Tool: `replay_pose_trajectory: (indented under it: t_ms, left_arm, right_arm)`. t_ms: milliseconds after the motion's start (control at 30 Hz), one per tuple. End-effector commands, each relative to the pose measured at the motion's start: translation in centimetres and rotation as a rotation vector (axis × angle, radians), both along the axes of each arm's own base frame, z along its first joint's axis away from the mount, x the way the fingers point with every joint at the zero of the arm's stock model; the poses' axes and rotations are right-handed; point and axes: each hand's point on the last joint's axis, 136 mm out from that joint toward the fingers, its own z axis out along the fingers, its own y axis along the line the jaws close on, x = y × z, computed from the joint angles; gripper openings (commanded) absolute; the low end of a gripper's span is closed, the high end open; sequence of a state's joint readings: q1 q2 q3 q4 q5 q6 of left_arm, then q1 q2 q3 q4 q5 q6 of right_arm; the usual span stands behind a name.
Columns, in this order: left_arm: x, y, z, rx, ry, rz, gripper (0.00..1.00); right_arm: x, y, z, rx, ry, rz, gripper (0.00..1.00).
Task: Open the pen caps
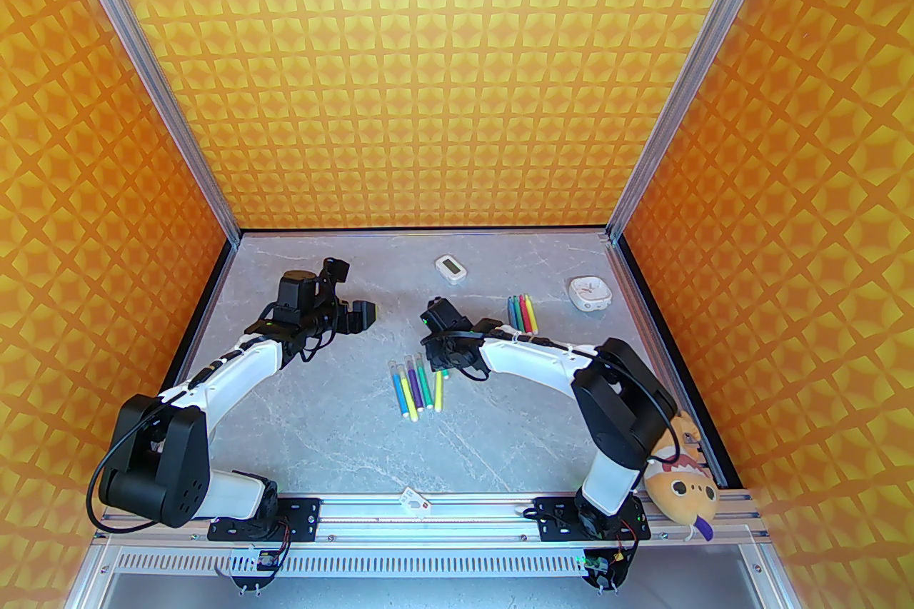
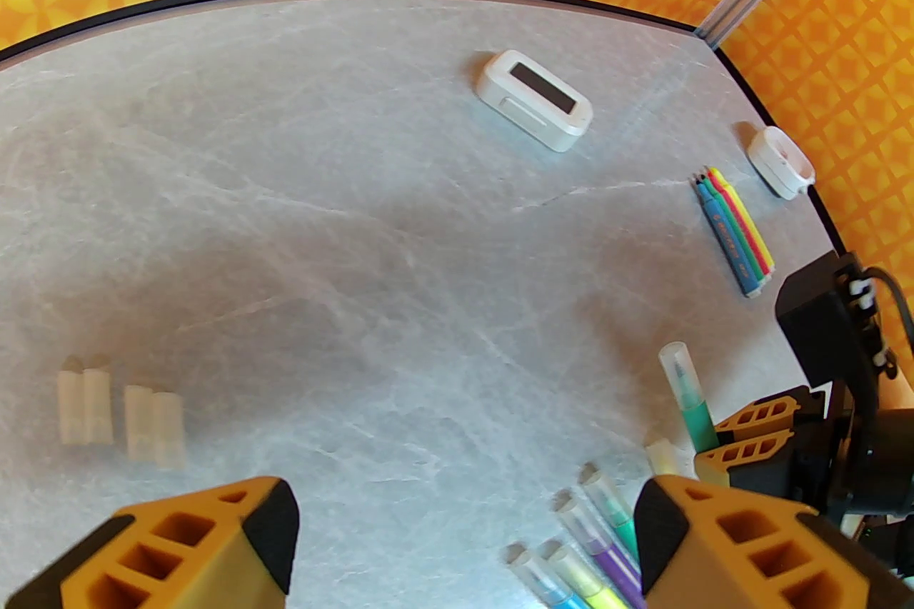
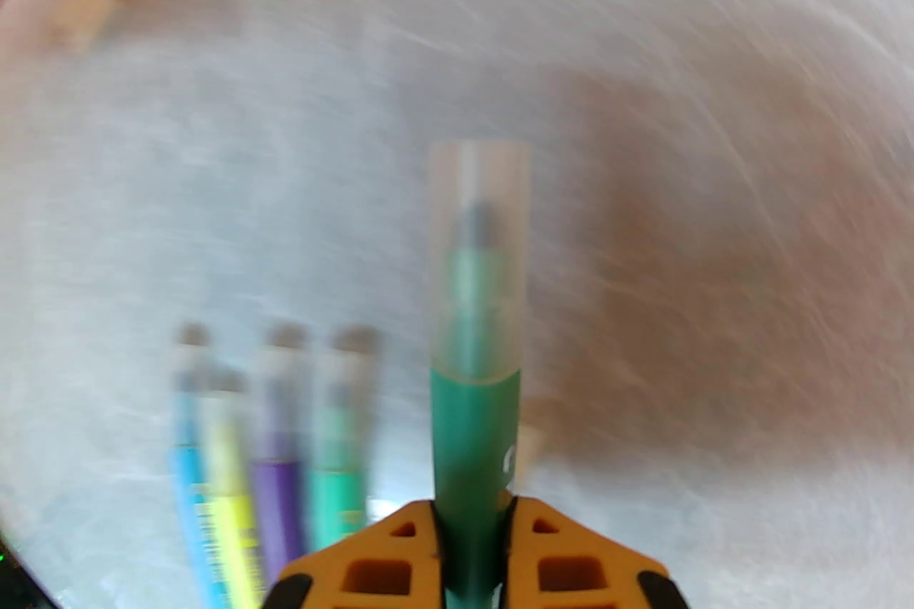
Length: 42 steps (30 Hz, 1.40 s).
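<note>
Now right gripper (image 3: 471, 517) tight on green pen (image 3: 468, 435), print unreadable; left gripper (image 2: 464, 527) wide, empty.

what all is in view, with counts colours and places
capped pens: five, blue, yellow, purple, teal, yellow, mid-table
green pen: one, capped, in the right fingers
uncapped pens: four, blue, green, pink, yellow, far right
loose caps: four, pale, table's left half, in pairs
screen gadget: one, white, far middle
alarm clock: one, white, far right
plush toy: one, yellow-brown, near right corner
tag: one, white, near rail
table: one, grey marble
left fingers: orange, open, empty
right fingers: orange, shut on green pen
</note>
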<state>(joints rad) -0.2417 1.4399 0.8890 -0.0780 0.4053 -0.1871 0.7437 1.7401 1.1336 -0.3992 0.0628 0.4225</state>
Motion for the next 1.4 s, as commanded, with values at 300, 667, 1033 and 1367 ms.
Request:
replay_pose_trajectory:
  t_ms: [300, 667, 1033, 1367]
  left_arm:
    - [-0.9, -5.2, 2.6, -0.21, 0.034, -0.186, 0.78]
    - [-1.9, -8.6, 2.6, -0.279, 0.091, -0.257, 0.7]
    - [-2.4, -9.8, 2.8, -0.288, 0.11, -0.278, 0.64]
    - [-2.6, -10.4, 3.3, -0.292, 0.114, -0.298, 0.51]
  right_arm:
    - [-1.8, 4.0, 5.0, 0.251, -0.087, 0.237, 0.0]
    - [-2.2, 5.1, 6.8, 0.321, -0.128, 0.303, 0.0]
    - [-1.8, 4.9, 7.8, 0.331, -0.179, 0.3, 0.0]
    - [-1.4, 4.9, 8.3, 0.331, -0.209, 0.288, 0.0]
